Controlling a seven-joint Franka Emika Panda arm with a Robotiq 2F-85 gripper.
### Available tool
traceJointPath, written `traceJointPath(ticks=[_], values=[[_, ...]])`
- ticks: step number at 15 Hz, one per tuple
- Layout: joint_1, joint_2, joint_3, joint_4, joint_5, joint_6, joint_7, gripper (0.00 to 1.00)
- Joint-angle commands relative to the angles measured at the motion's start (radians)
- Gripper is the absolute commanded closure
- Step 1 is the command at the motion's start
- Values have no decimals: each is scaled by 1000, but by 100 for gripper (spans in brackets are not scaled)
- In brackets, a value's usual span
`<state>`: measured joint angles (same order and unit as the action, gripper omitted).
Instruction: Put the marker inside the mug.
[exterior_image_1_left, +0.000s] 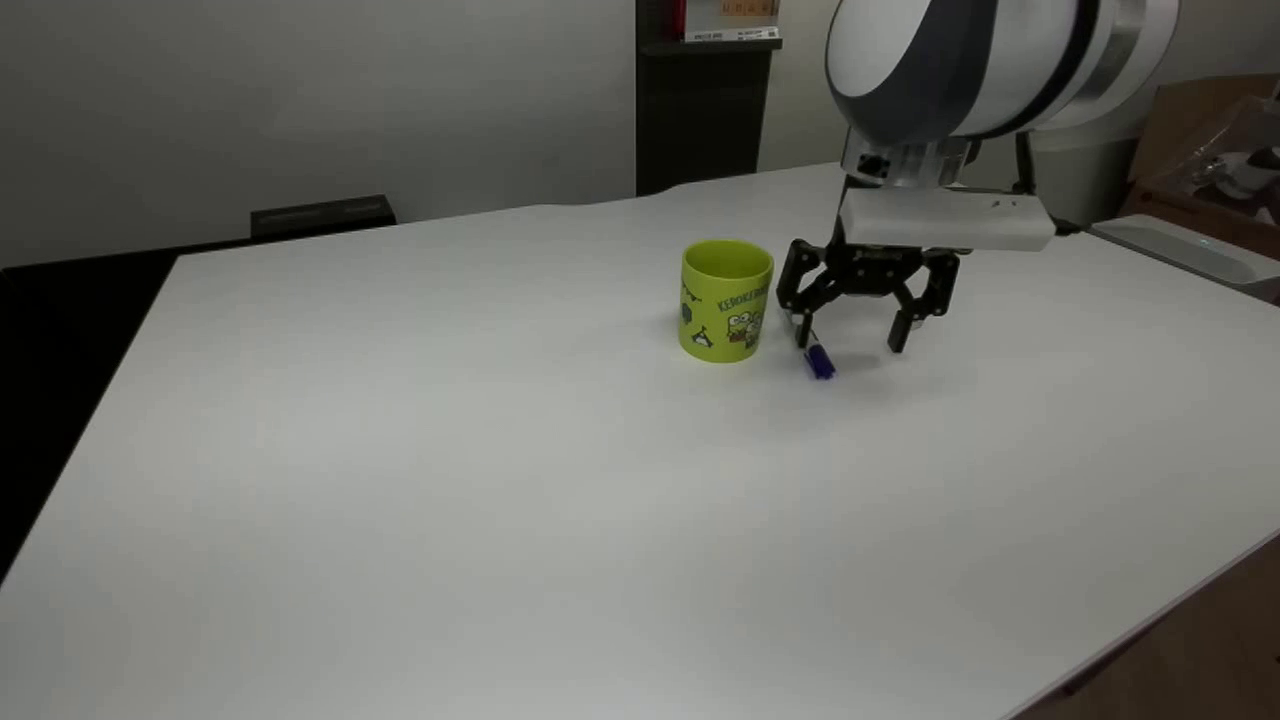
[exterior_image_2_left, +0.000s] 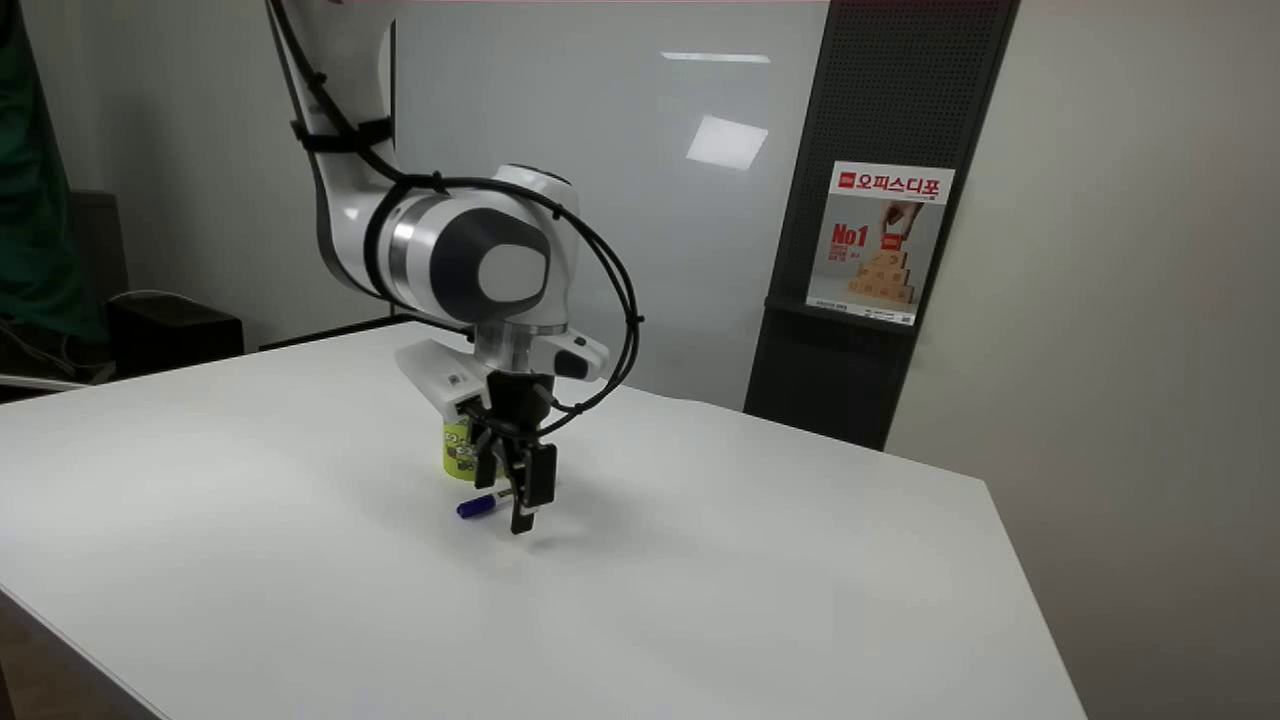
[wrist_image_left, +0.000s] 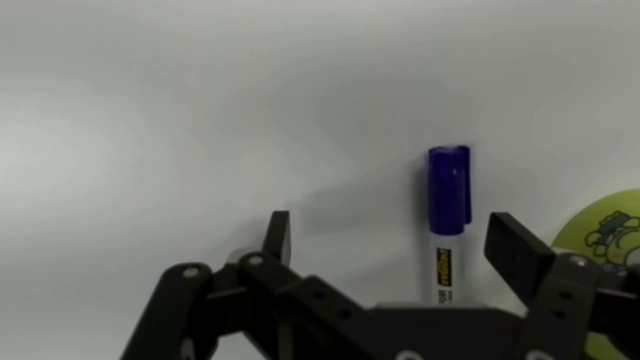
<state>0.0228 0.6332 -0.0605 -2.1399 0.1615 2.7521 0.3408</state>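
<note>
The marker (wrist_image_left: 446, 210) lies on the white table, its blue cap pointing to the top of the wrist view; the rear of its white barrel is hidden under the gripper. In both exterior views mainly its cap shows, by the fingertips (exterior_image_1_left: 820, 362) (exterior_image_2_left: 478, 506). My gripper (wrist_image_left: 392, 237) is open and empty above the marker, which shows between the fingers, closer to the mug-side finger. The gripper also shows in both exterior views (exterior_image_1_left: 850, 340) (exterior_image_2_left: 518, 500). The yellow-green mug (exterior_image_1_left: 725, 315) stands upright close beside the gripper, partly hidden in an exterior view (exterior_image_2_left: 457, 456) and cut off in the wrist view (wrist_image_left: 612, 235).
The white table (exterior_image_1_left: 450, 480) carries the mug and marker. A whiteboard wall (exterior_image_2_left: 600, 100) and a dark panel with a poster (exterior_image_2_left: 880, 245) stand behind it. A cardboard box (exterior_image_1_left: 1190, 130) is beyond the table's edge behind the arm.
</note>
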Motion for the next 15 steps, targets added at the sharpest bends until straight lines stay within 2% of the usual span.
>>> traceJointPath(ticks=[1, 2, 3, 4, 5, 14, 15], values=[[3, 40, 2, 59, 7, -38, -15, 0], [6, 45, 0, 66, 5, -42, -14, 0], [10, 49, -3, 71, 4, -41, -12, 25], [13, 51, -5, 75, 3, -40, -11, 26], [14, 49, -4, 76, 3, -37, -12, 32], [16, 28, -2, 72, 3, -33, -19, 95], [16, 25, -2, 69, 3, -34, -21, 99]])
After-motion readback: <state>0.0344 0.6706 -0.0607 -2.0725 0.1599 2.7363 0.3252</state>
